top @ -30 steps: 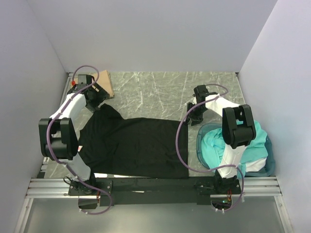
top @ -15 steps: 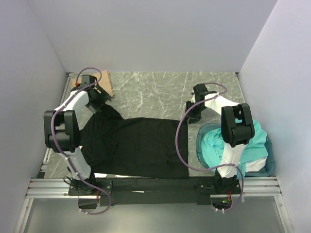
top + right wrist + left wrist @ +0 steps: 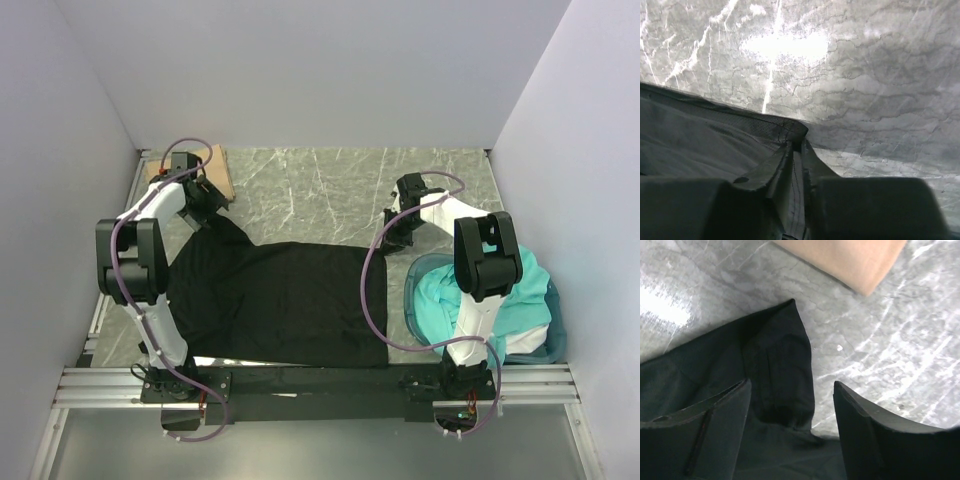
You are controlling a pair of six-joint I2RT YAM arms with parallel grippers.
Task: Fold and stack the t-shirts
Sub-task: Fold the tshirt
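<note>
At centre, black t-shirt [image 3: 280, 300] lies unfolded; right gripper [image 3: 797, 145] pinches its 2 o'clock corner, left gripper [image 3: 791, 385] gapes wide over a sleeve; teal t-shirts [image 3: 440, 290] wait at 4 o'clock.

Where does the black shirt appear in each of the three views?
Top external: black shirt spread flat at centre.
Left wrist: black shirt at lower left, sleeve corner pointing up.
Right wrist: black shirt at lower left, edge pinched by right gripper.
Shared landmark: grey marbled table.

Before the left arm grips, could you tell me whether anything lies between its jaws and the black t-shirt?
Nothing visible does: the left gripper hangs open over a sleeve of the black t-shirt; the tan t-shirt lies apart beyond it.
</note>
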